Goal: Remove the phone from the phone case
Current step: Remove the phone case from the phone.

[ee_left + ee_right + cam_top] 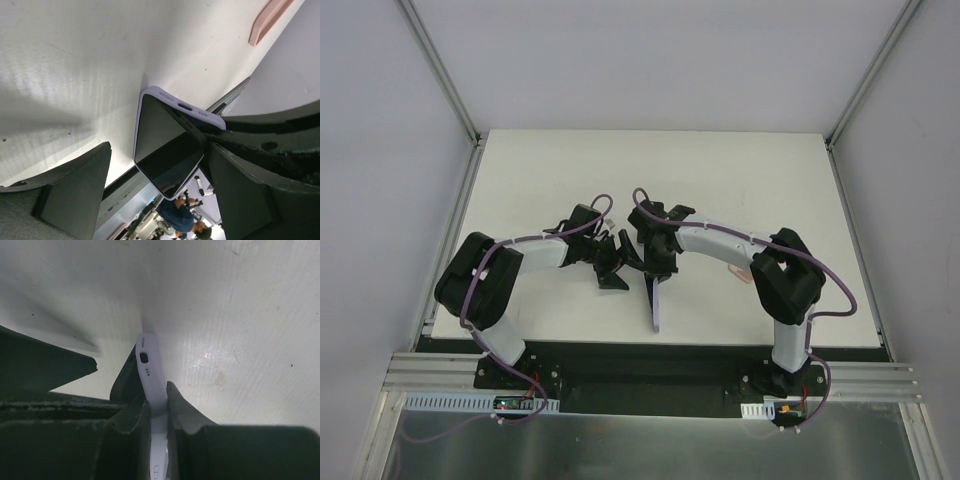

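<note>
With right gripper (156, 402) pinched on lilac rubbery phone case (147, 365), pry out glossy black phone (165, 145) using wide-open left gripper (157, 192).

Partly seen: phone case (656, 310) and pink piece (269, 20)
In the top view the phone case was an edge-on lilac sliver at lower centre, its upper end hidden under the right gripper (657, 268). In the right wrist view that gripper's fingers (185, 415) covered its middle and the bottom edge cut it off. The pink piece ran out at the left wrist view's upper right corner, unidentifiable.
</note>
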Action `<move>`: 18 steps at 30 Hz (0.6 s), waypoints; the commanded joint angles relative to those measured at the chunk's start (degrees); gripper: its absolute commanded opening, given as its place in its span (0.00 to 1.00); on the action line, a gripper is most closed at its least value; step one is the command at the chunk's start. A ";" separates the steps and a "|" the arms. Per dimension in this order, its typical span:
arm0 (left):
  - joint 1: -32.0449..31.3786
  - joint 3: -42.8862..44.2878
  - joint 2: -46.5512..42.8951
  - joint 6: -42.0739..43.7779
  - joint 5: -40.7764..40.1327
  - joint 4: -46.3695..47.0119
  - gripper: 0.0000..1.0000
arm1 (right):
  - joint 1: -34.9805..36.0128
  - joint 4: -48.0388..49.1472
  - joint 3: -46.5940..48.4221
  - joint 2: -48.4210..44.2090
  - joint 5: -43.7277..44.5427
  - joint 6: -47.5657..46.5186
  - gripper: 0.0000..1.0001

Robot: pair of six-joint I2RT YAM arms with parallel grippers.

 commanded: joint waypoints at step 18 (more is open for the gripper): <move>-4.10 6.59 7.38 6.95 -5.96 -14.84 0.37 | 7.20 -1.83 2.38 13.08 5.58 2.94 0.01</move>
